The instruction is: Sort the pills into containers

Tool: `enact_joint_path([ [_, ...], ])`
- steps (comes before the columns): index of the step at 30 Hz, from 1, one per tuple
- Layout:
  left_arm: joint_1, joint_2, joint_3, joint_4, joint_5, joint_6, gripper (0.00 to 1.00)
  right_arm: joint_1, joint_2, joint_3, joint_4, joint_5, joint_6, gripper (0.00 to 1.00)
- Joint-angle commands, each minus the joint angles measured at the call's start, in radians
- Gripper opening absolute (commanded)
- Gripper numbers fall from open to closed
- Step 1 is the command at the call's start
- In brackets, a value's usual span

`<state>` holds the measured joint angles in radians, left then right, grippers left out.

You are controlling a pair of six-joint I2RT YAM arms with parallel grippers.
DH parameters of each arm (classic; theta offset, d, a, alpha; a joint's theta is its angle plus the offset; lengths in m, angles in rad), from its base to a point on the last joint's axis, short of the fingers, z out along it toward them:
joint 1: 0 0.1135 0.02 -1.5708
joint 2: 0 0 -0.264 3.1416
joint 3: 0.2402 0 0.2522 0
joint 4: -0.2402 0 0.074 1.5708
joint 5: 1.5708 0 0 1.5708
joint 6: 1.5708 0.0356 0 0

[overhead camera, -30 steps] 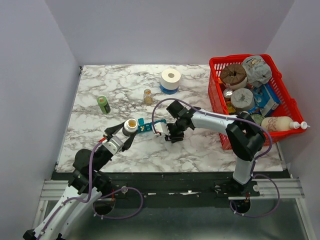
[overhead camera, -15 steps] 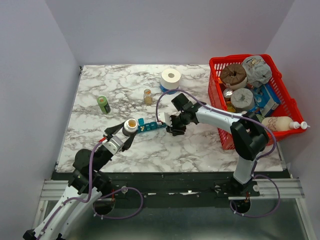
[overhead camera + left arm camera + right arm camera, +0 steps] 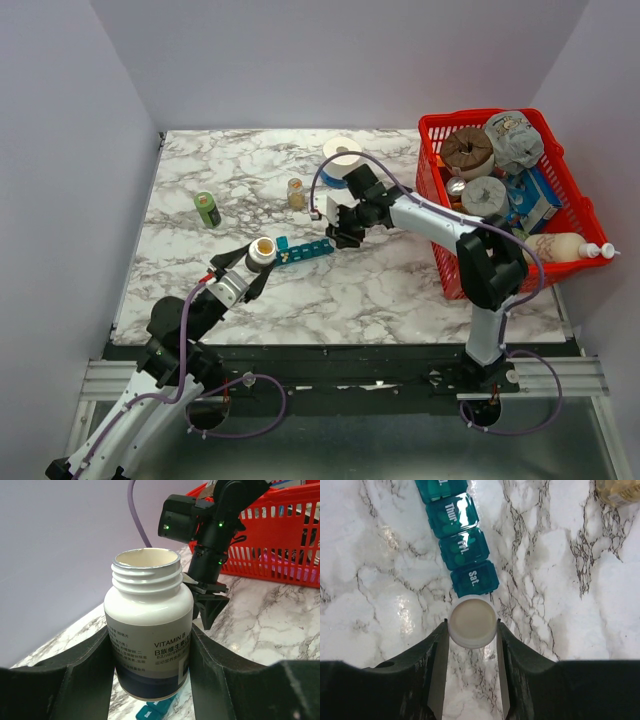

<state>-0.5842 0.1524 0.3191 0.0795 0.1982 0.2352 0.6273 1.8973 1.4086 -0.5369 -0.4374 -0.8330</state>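
The left gripper (image 3: 150, 647) is closed around the body of an uncapped white plastic vitamin bottle (image 3: 148, 630), 1 black finger (image 3: 90, 665) on each side. The bottle stands upright with its threaded mouth open. From above, a tan colour shows inside the mouth, which is as much as can be seen of the pills (image 3: 263, 246); single pieces cannot be made out.

The long teal-blue plastic pill organizer strip (image 3: 303, 251) lies on the marble-patterned table (image 3: 400, 290), just to the right of the held bottle. In the right wrist view its Thur., Fri. and Sat. compartments have their lids down.

The right gripper (image 3: 472, 625) is at the strip's right end and pinches a round white plastic cap (image 3: 472, 620) between its 2 fingers at a medium spread. Seen from the wrist, the cap sits right at the outer edge of the Sat. compartment; whether it touches the strip cannot be told.

A small amber glass jar (image 3: 295, 192) stands behind the strip. A green can (image 3: 208, 209) is to the jar's left and a white roll of tape (image 3: 340, 150) to its right. A red mesh basket (image 3: 437, 175), packed with goods, sits at the table's right edge.
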Motion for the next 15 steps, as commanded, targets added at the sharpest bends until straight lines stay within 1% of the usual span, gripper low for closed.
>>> enact_joint_path([
  [1,0.004,0.003,0.031,0.020,0.009,-0.007,0.00,0.005,0.075,0.053,-0.008,-0.029,0.048,0.44],
  [10,0.004,0.009,0.031,0.023,0.012,-0.010,0.00,0.005,0.141,0.127,-0.064,0.005,0.069,0.48],
  [15,0.004,0.010,0.031,0.023,0.012,-0.010,0.00,0.006,0.166,0.159,-0.087,0.008,0.077,0.52],
])
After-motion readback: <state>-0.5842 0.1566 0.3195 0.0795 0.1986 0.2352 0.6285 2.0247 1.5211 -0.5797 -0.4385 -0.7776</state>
